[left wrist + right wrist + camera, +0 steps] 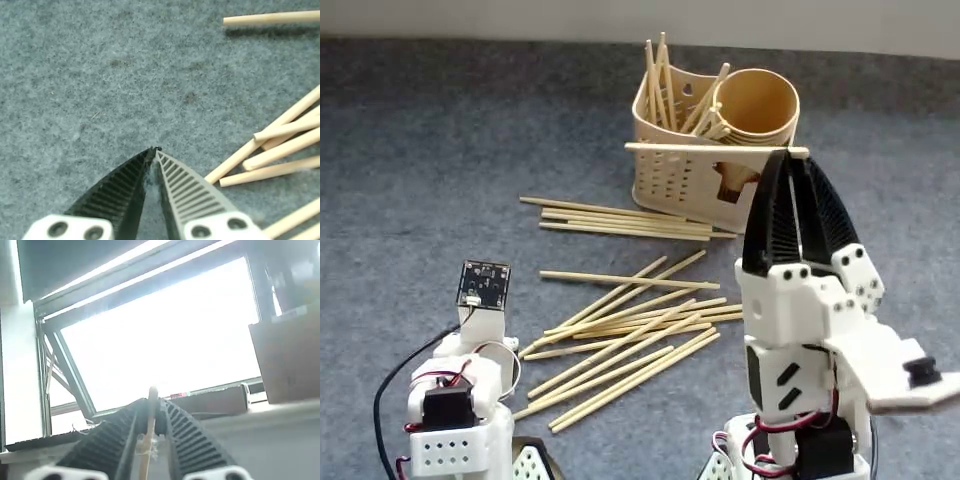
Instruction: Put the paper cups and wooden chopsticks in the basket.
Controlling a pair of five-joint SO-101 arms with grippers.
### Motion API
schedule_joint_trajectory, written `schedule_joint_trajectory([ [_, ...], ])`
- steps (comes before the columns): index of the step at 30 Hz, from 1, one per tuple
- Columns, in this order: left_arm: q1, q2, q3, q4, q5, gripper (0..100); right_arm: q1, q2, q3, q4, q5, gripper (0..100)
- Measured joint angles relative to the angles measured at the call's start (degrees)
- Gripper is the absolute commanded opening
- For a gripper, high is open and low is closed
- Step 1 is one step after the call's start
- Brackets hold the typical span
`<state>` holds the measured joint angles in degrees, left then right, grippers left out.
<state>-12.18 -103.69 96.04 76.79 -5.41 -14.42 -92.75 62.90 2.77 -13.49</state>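
Observation:
The cream slotted basket stands at the back of the carpet with a paper cup and several wooden chopsticks upright in it. My right gripper is raised in front of the basket, shut on one chopstick that is held up in the air, clear of the basket's rim. In the right wrist view that chopstick sits between the ribbed fingers of the right gripper. My left gripper is shut and holds nothing, low over bare carpet beside loose chopsticks.
Several loose chopsticks lie fanned on the grey carpet in the middle, and a few more lie side by side just in front of the basket. The left arm's body sits folded at the near left.

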Motion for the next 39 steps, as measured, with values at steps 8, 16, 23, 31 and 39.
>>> schedule_joint_trajectory([
  [8, 0.0, 0.0, 0.0, 0.0, 0.0, 2, 0.0, 6.0, 0.0, -8.4, 9.6, 0.5],
  [16, 0.0, 0.0, 0.0, 0.0, 0.0, 2, 0.0, 20.0, 0.0, -18.3, 13.6, 0.5],
  [23, 0.0, 0.0, 0.0, 0.0, 0.0, 2, 0.0, 30.0, -4.2, -18.4, 15.6, 0.5],
  [31, 0.0, 0.0, 0.0, 0.0, 0.0, 2, 0.0, 43.4, -16.4, -3.8, 15.7, 0.5],
  [39, 0.0, 0.0, 0.0, 0.0, 0.0, 2, 0.0, 59.5, -25.6, 5.5, 15.7, 0.5],
])
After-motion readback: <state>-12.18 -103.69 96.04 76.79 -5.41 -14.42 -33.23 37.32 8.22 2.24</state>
